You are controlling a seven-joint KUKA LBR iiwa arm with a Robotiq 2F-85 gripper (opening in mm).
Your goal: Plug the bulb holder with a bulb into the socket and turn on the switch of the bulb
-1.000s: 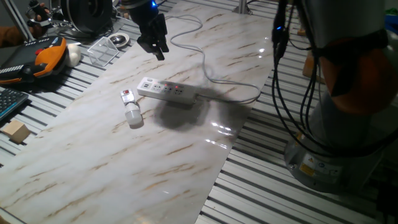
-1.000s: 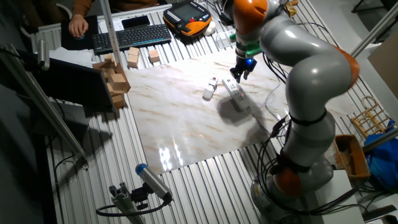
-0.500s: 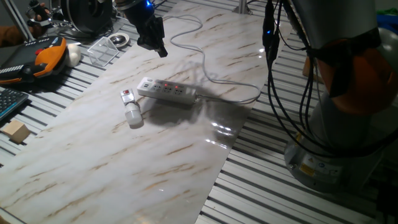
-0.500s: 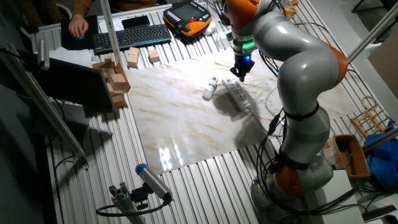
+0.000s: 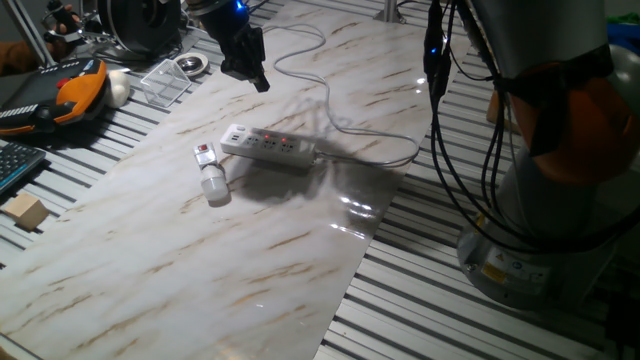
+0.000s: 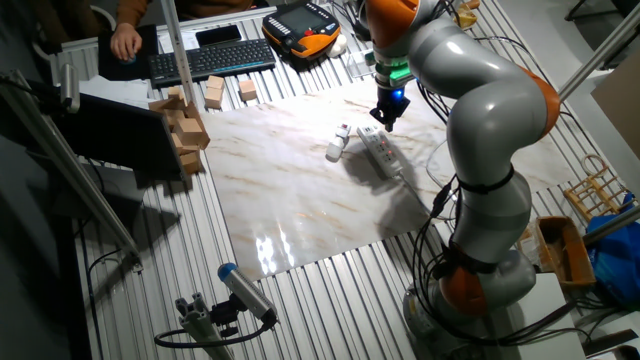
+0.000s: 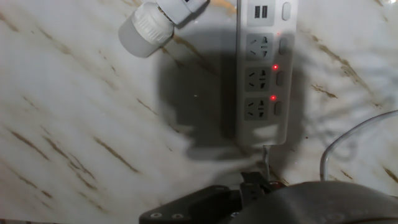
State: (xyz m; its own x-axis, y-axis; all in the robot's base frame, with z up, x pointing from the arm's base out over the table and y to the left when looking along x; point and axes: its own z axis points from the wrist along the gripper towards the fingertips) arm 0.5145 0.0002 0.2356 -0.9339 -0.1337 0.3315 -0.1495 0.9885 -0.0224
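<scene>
The socket strip [image 5: 268, 145] lies on the marble board, its pale cable [image 5: 372, 142] running to the right. The bulb holder [image 5: 205, 155] lies on its side just left of the strip's end, its red switch [image 5: 204, 150] facing up and the bulb [image 5: 214, 189] pointing toward the front. My gripper [image 5: 257, 81] hangs empty above and behind the strip, fingers shut. In the other fixed view my gripper [image 6: 385, 119] is over the strip [image 6: 380, 153], beside the holder [image 6: 343, 132]. The hand view shows the strip [image 7: 264, 68], two red lights lit, and the bulb [image 7: 144, 31] at the upper left.
An orange teach pendant [image 5: 75, 90], a cream ball [image 5: 120, 88] and a clear plastic box [image 5: 168, 80] lie behind the board at the left. A wooden block [image 5: 25, 212] lies at the left edge. A keyboard [image 6: 210, 60] and several wooden blocks [image 6: 185, 125] stand beyond.
Since a second ago my gripper has closed. Nothing has moved in the last half second.
</scene>
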